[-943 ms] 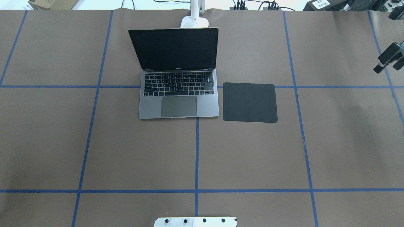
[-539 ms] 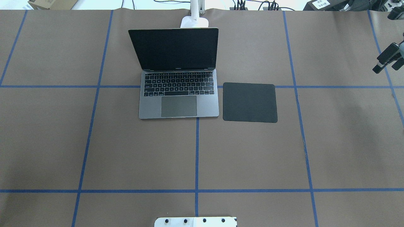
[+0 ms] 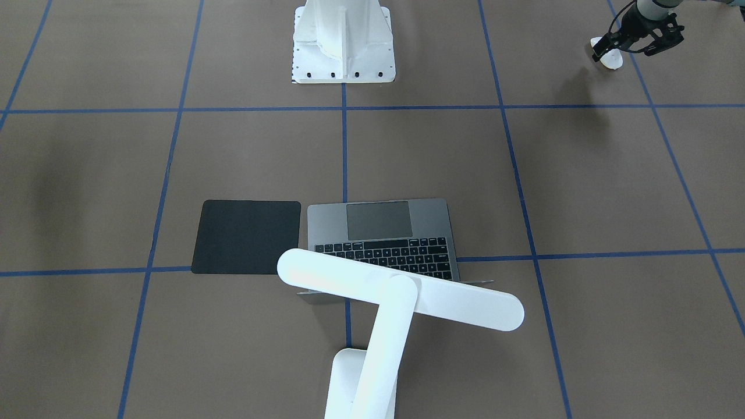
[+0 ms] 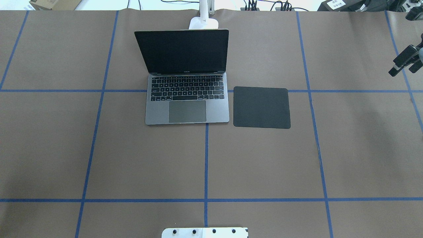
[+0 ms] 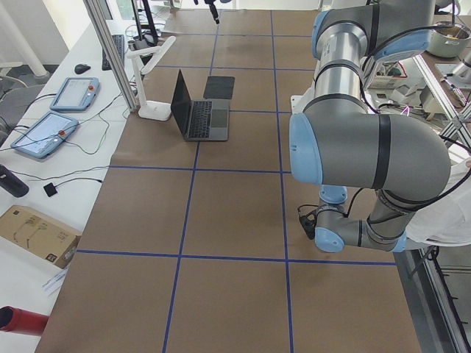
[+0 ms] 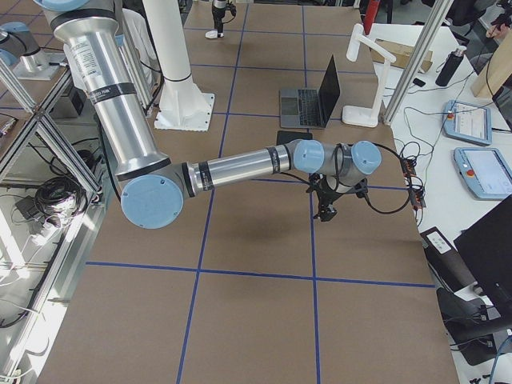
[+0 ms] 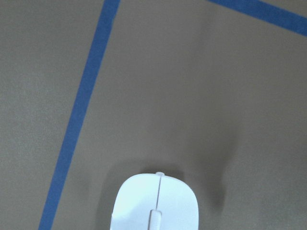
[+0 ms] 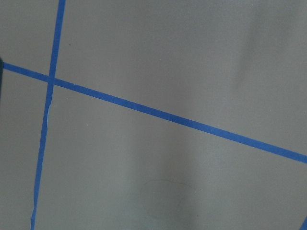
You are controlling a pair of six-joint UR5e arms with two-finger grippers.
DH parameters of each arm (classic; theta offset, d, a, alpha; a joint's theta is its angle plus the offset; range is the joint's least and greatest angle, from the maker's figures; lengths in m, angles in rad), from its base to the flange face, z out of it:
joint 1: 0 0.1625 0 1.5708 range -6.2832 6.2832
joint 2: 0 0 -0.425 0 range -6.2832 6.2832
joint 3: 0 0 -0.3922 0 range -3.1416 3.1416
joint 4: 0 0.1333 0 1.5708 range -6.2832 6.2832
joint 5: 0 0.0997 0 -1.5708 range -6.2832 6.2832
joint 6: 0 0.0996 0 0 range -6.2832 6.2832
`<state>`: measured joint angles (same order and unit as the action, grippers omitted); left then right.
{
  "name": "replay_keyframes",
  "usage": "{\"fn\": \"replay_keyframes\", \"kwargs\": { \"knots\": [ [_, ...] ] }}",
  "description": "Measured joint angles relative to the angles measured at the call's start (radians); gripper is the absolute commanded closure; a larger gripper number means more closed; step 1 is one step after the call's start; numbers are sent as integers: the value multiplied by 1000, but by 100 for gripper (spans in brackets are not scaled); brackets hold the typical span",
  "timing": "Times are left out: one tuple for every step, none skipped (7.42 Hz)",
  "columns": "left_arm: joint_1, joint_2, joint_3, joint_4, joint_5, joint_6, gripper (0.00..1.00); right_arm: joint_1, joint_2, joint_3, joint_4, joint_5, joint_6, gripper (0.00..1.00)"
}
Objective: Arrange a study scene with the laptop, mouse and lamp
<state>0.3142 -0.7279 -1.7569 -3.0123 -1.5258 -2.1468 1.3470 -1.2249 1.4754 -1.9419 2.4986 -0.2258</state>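
The white mouse [image 3: 606,58] sits in the upper right corner of the front view, well apart from the open laptop [image 4: 186,99], with the left gripper [image 3: 625,48] directly over it. The wrist view shows only the mouse's front at its bottom edge, and the fingers have not closed on it. At the overhead view's right edge the right gripper [image 4: 403,67] hangs with fingers seemingly spread, nothing between them. The lamp [image 3: 401,294] stands behind the laptop's dark screen. A black mat [image 4: 261,107] lies just right of the laptop.
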Motion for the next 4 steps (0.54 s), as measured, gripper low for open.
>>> {"fn": "replay_keyframes", "kwargs": {
  "knots": [
    [6,0,0,-1,1,-3,2,0,-1,12,1,-1,9,1],
    [12,-1,0,-2,2,-5,2,0,-6,28,1,-1,16,1],
    [18,-1,0,-3,2,-7,2,1,-14,43,1,-3,20,1],
    [23,-1,1,-5,1,-12,2,1,-19,53,1,-4,25,1]
  ]
}}
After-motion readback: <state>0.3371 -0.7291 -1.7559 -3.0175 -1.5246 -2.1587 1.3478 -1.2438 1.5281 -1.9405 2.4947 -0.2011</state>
